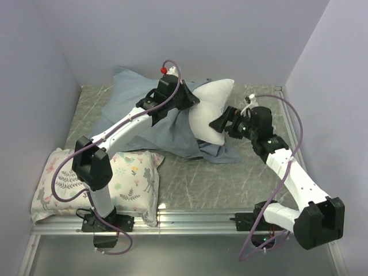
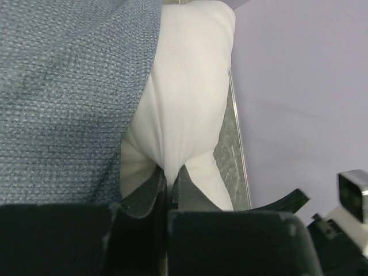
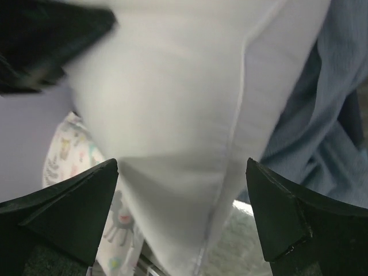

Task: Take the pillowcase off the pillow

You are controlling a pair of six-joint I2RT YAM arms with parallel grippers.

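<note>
Now the left gripper pinches the pillow, the right gripper has its jaws apart round the corner, and the smooth cloth could slip from that small pinch.

The table has a grey, marbled top, walled in on the left, right and far sides. A slate-blue pillowcase sprawls rumpled over the far middle, one loose flap trailing toward the near right. A plain white pillow juts out of it on the right, and I cannot tell how much of that bare end rests on the top. A printed pillow lies at the near left, just beside the pillowcase. A metal rail runs along the near edge.
</note>
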